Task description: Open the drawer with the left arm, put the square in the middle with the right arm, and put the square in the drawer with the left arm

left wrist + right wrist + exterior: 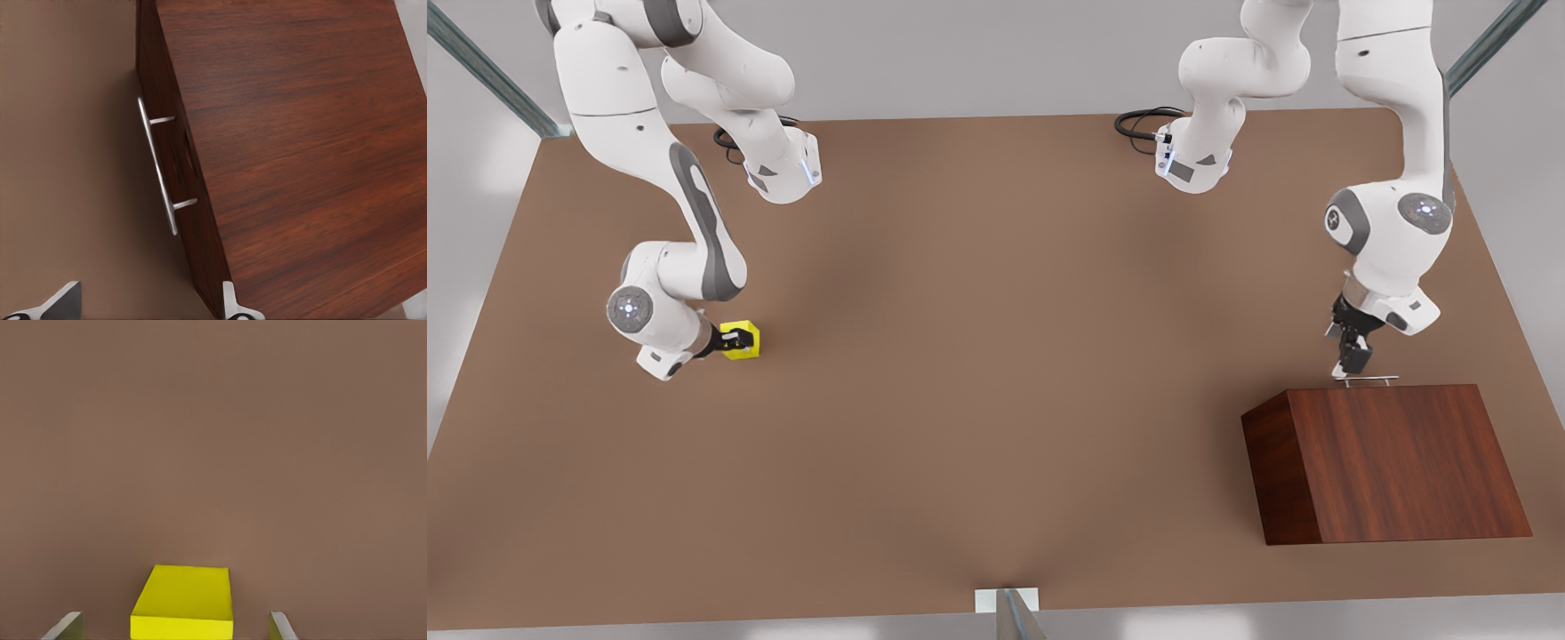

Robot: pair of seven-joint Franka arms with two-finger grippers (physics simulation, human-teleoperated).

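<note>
The yellow square (743, 340) rests on the brown tabletop at the front view's left. My right gripper (734, 340) is down at it, open, with a finger (69, 627) on each side and a gap to both faces of the square (183, 600). At the front view's right stands the wooden box (1392, 462), its drawer (179, 160) closed. The silver handle (1369, 380) runs along the box's far side. My left gripper (1352, 357) hangs open just over that handle (157, 165), not touching it. The middle (996, 356) is bare tabletop.
Both arm bases and black cables (1143, 120) sit along the far edge of the table (996, 551). A metal post (1009, 613) stands at the near edge. Wide bare tabletop lies between the square and the box.
</note>
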